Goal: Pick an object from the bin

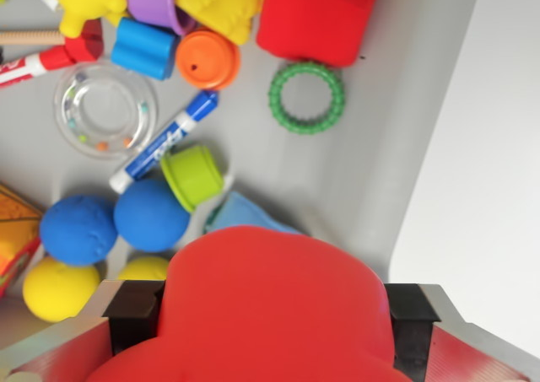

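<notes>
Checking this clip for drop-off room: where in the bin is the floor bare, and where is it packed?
Bare floor runs from below the green ring down to the bin wall on the wrist view's right. The top and left are packed: red block, orange cup, clear ring, marker, blue balls. The gripper holds a red toy.

Surface beyond the bin: plain white expanse [498, 163], filling the wrist view's right side
Boundary: slanted edge running from top to lower right
Light: bright, even, soft shadows

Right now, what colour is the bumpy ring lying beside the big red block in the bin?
Green. The bumpy ring shows clearly in the wrist view, just below the big red block.
</notes>
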Motion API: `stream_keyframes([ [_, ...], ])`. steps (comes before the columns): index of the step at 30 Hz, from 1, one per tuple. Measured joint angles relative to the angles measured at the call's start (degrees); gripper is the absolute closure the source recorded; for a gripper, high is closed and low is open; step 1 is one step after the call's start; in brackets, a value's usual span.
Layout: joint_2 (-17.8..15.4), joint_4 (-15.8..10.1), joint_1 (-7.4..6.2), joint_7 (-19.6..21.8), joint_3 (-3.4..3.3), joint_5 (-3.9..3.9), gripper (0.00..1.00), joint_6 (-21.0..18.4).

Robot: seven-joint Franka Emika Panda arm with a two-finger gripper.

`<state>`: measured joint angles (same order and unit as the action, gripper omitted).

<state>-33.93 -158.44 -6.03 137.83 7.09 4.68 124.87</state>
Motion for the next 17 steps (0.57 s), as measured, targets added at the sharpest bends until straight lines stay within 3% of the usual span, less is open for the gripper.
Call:
stream_keyframes([
  [17,-1.1,1.2,0.0,0.0,-0.1,0.0,1.0,-2.6],
])
